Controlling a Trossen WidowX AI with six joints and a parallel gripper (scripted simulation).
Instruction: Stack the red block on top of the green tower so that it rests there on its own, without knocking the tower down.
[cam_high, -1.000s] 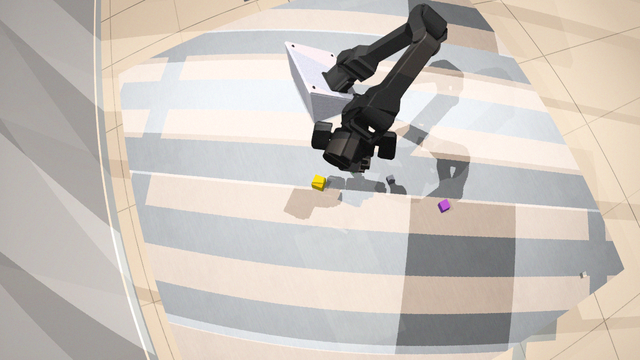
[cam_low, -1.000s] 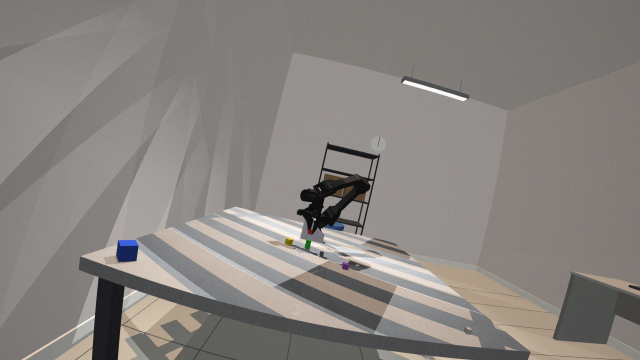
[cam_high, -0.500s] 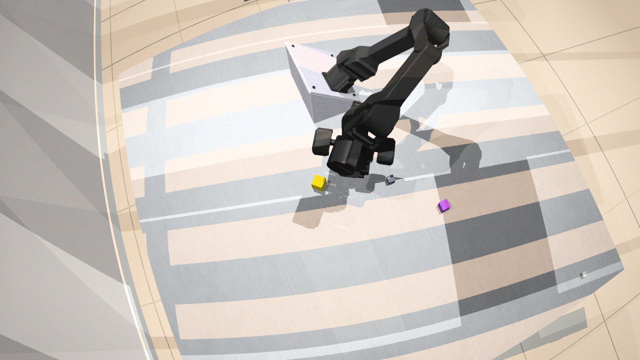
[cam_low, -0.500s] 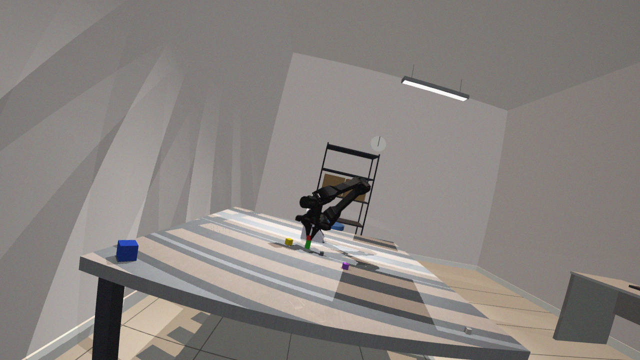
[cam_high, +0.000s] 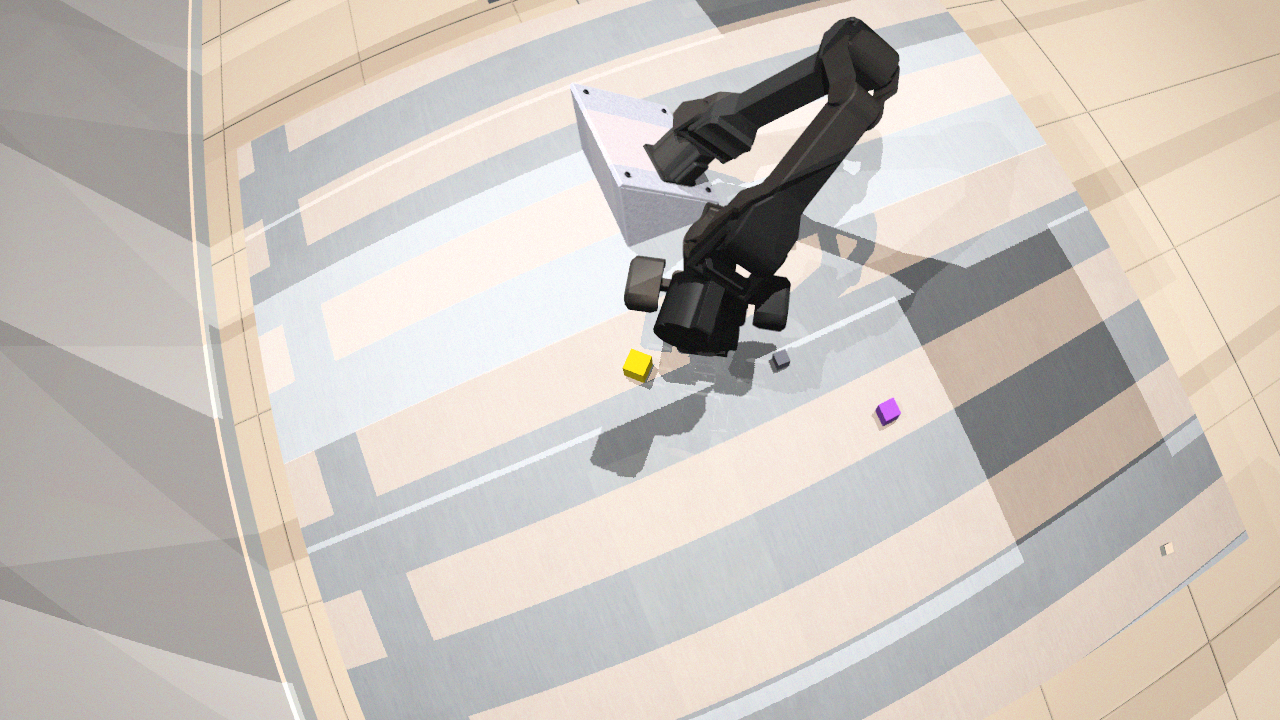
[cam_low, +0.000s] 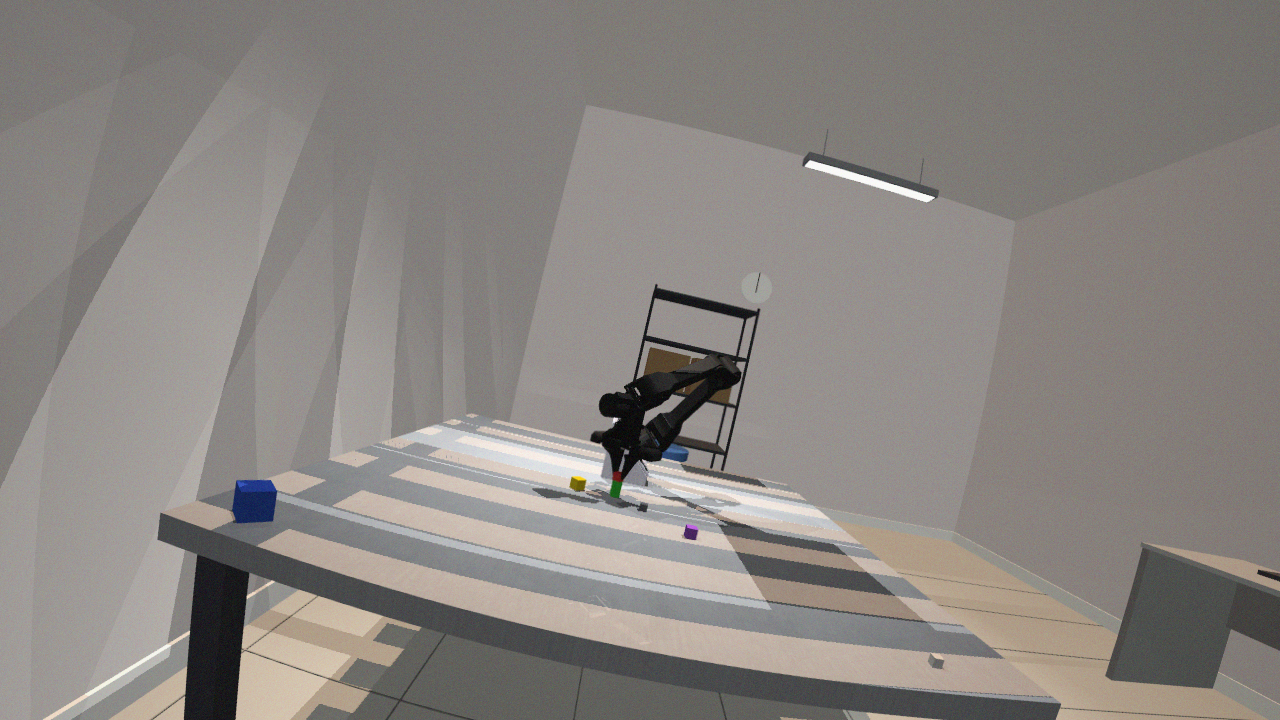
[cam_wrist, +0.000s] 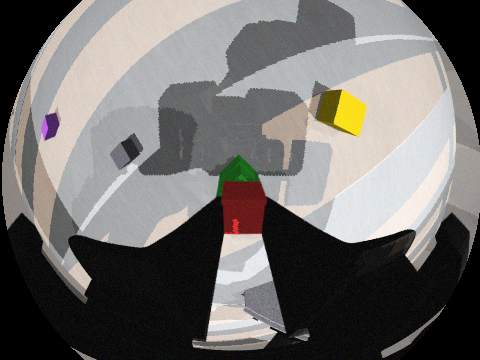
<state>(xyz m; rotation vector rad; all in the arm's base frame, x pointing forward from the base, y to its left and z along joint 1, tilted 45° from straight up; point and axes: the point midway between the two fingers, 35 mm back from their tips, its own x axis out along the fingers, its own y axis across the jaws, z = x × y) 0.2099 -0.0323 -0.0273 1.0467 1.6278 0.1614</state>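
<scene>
gripper (cam_wrist: 243, 223) clamped on red block (cam_wrist: 243, 207), held by two opposite side faces, just above green tower (cam_wrist: 238, 174). block looks small, rigid, probably light; smooth faces may slip. tower narrow, tips easily; release gently. yellow cube (cam_wrist: 342, 112) near.

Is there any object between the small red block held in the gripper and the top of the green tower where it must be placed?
Nothing visible. The gripper holds the small red block directly above the green tower. The yellow cube and the grey cube lie off to the sides.
</scene>
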